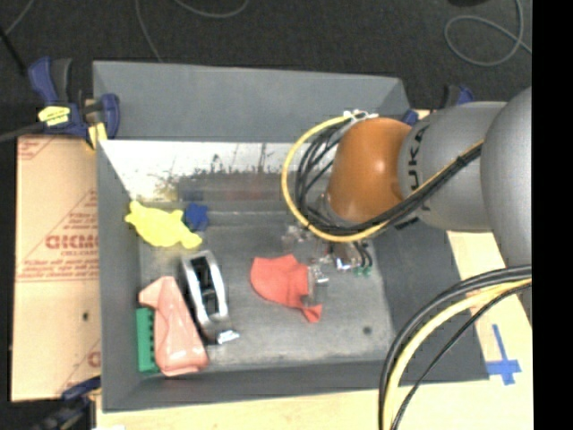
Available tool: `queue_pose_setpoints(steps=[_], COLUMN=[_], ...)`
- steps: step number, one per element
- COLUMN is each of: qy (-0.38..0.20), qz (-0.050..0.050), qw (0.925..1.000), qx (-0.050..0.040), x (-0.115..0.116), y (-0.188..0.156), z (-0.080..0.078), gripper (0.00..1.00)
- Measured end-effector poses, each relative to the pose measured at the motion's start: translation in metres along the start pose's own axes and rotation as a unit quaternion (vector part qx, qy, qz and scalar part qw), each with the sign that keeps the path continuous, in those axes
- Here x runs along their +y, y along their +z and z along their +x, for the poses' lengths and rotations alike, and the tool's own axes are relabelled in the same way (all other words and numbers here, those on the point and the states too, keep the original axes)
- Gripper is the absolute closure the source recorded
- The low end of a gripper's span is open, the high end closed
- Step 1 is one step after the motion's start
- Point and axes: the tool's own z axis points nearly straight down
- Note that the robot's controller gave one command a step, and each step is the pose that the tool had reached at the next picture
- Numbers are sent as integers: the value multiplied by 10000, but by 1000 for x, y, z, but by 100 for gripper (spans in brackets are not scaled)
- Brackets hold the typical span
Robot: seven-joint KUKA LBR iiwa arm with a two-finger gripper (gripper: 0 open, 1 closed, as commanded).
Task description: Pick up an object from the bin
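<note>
Arm (466, 168) enters from the right of the camera view and bends down into the grey metal bin (251, 106). Orange wrist cover (363, 168) sits above the bin's centre-right, with looped black and yellow cables (300, 177) round it. End effector (315, 276) is low, below the cover, at the right edge of a red crumpled soft thing (277, 280) that lies on the bin floor near the middle. The metal parts of the end effector meet or overlap that red thing's right side; real contact cannot be confirmed from this angle. How wide the end effector stands cannot be told, and nothing can be seen gripped in it. A narrow red tail of the same thing runs down and right, ending just below the end effector. Other contents lie to the left, well apart from the end effector. A yellow lumpy thing (161, 225) sits at the upper left by the back wall, with a small blue piece (195, 214) just beside its right end. A black and white rounded thing (206, 294) lies tilted left of the red one, near but apart. A pink soft thing (175, 325) lies against its left side, in the lower left corner. A green ribbed block (145, 339) lies along the pink thing's left edge, by the bin's left wall.
</note>
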Motion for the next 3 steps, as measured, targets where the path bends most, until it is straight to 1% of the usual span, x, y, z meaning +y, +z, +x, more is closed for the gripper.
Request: queue_pose_setpoints(steps=[1,2,3], qy=[-1008,-1007,-1211], qz=[-24,-24,-6], qw=[9949,9949,9926], qx=[-25,-25,-71], x=[-11,-11,-10], y=[16,16,-143], z=[9,9,20], gripper=[100,100,100])
